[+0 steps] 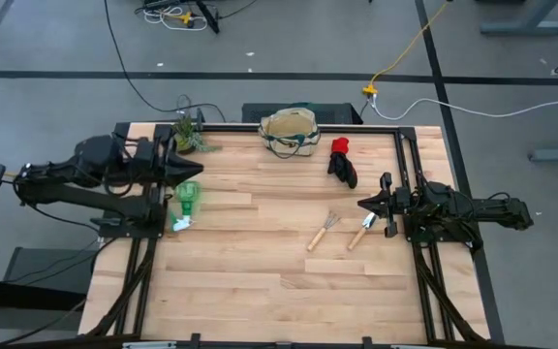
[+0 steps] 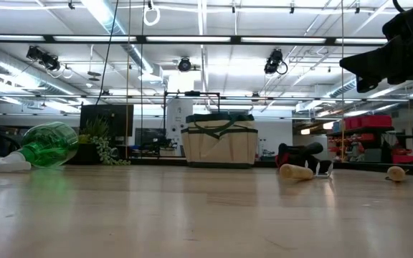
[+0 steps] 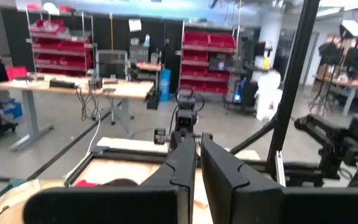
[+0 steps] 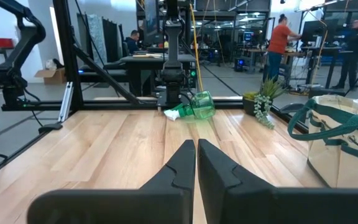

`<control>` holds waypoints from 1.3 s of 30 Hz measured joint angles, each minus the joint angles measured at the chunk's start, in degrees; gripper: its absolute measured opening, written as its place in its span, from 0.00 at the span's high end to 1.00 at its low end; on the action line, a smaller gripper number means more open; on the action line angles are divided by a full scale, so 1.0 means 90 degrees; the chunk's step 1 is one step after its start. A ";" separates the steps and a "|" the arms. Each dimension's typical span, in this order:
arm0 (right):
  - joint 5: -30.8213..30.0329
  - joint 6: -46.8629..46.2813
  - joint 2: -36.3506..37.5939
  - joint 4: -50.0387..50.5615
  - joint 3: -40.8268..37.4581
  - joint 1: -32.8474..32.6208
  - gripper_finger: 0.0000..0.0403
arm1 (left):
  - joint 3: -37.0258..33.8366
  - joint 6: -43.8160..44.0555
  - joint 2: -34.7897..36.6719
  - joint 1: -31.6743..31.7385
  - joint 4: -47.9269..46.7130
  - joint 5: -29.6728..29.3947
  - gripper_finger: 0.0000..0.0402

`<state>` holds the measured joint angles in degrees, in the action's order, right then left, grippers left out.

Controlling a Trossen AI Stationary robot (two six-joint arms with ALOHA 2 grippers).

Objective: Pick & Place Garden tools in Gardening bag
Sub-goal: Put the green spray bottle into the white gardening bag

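**Tools on the table, bag unloaded — only the right arm parked**

While neither arm holds anything, the right gripper (image 1: 364, 204) hovers at the table's right side with its fingers pressed together, as the right wrist view confirms. The left gripper (image 1: 190, 166) is moving at the left side, fingers likewise closed on nothing.

Positions relative to the right gripper:
- Trowel (image 1: 361, 233) — just beside the fingertips, slightly nearer the table's front edge, lying flat.
- Hand rake (image 1: 322, 231) — next past the trowel, parallel to it and apart from it.
- Glove (image 1: 342, 162) — near, toward the far edge of the table.
- Gardening bag (image 1: 290, 130) — beyond the glove at the far edge, upright, mouth open.
- Green plastic item (image 1: 186, 200) — well apart, across the table, almost under the left gripper.

Handling judgement: trowel and rake are probably stiff and fairly light; grip each on the wooden handle near its middle, since a smooth metal blade may slip. The glove looks soft and will likely fold — pinch a bunched part. The green item appears rounded and smooth, so it could roll; take it at its narrow white end. The bag's fabric walls may give way when touched, so release from above.
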<state>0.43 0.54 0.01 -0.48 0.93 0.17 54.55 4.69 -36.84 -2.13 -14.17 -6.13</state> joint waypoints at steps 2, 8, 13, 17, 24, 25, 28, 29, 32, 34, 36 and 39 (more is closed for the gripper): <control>0.0002 0.0000 0.0000 0.0000 0.0001 -0.0001 0.94 | 0.0251 -0.0012 -0.0167 0.0000 -0.0183 0.0000 0.92; 0.0002 0.0000 0.0000 0.0001 0.0002 -0.0001 0.94 | 0.0868 -0.0012 -0.0587 0.0000 -0.0615 0.0010 0.92; 0.0002 0.0000 0.0000 -0.0001 0.0000 -0.0001 0.94 | 0.1204 -0.0252 -0.0830 0.0000 -0.0608 0.0275 0.92; 0.0002 0.0000 0.0000 0.0001 0.0000 0.0001 0.94 | 0.1250 -0.0299 -0.0916 0.0000 -0.0615 0.0335 0.92; 0.0002 0.0000 0.0000 0.0001 0.0000 0.0001 0.94 | 0.1250 -0.0321 -0.0968 0.0000 -0.0643 0.0333 0.92; 0.0002 0.0000 0.0000 0.0001 0.0000 -0.0001 0.94 | 0.1250 -0.0327 -0.0981 0.0000 -0.0655 0.0333 0.92; 0.0002 0.0000 0.0000 0.0001 0.0001 -0.0001 0.94 | 0.1250 -0.0337 -0.0991 0.0001 -0.0797 0.0333 0.92; 0.0002 0.0000 0.0000 -0.0001 0.0002 -0.0001 0.94 | 0.1250 -0.0338 -0.0991 0.0002 -0.0858 0.0333 0.92; 0.0002 0.0000 0.0000 -0.0001 0.0000 -0.0001 0.94 | 0.1250 -0.0364 -0.0988 0.0002 -0.1108 0.0333 0.92; 0.0002 0.0000 0.0000 0.0001 0.0000 -0.0001 0.94 | 0.1250 -0.0580 -0.0991 0.0002 -0.1312 0.0333 0.92; 0.0001 0.0000 0.0000 -0.0001 0.0000 0.0000 0.94 | 0.1250 -0.0868 -0.0991 0.0002 -0.1465 0.0333 0.92; 0.0002 0.0000 0.0000 -0.0001 0.0000 0.0001 0.94 | 0.1248 -0.1300 -0.0991 0.0001 -0.1684 0.0330 0.92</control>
<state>0.45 0.54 0.01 -0.49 0.93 0.19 65.78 -7.01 -45.76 -2.12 -29.33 -3.16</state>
